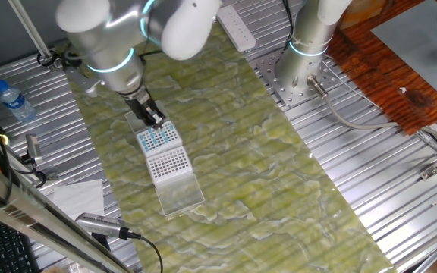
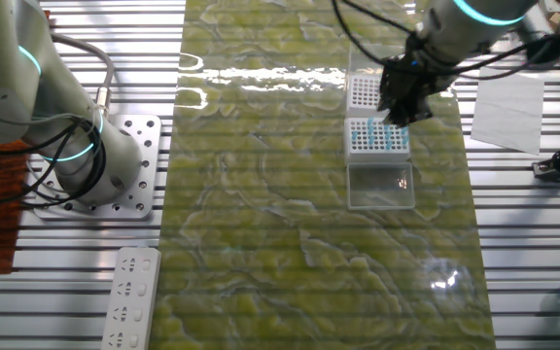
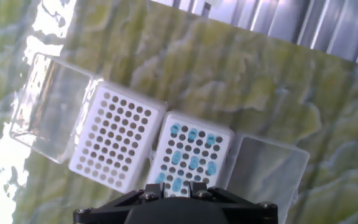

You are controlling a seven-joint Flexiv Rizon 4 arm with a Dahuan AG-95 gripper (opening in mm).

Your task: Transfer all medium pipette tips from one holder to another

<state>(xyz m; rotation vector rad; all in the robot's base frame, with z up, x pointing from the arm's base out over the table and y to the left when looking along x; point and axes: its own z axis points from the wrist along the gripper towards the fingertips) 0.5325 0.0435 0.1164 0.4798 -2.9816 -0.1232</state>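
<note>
The medium pipette tips (image 3: pixel 192 155) show as several light-blue dots scattered over the right-hand white rack (image 3: pixel 219 163); many of its holes are bare. They also show in both fixed views (image 1: pixel 158 137) (image 2: pixel 376 135). The second white rack (image 3: pixel 114 142) beside it has only dark bare holes (image 1: pixel 168 161) (image 2: pixel 363 90). My gripper (image 3: pixel 178 185) hovers just above the near edge of the tip rack (image 1: pixel 152 115) (image 2: pixel 402 103). Its jaws stand a narrow gap apart, with the rack and one blue tip visible through the gap. I see nothing gripped.
Each rack has a clear hinged lid lying open on the mat: one (image 3: pixel 48 112) beside the bare rack, one (image 3: pixel 267 171) beside the tip rack. A water bottle (image 1: pixel 11 99), paper (image 2: pixel 508 105) and a power strip (image 2: pixel 132 297) lie off the green mat.
</note>
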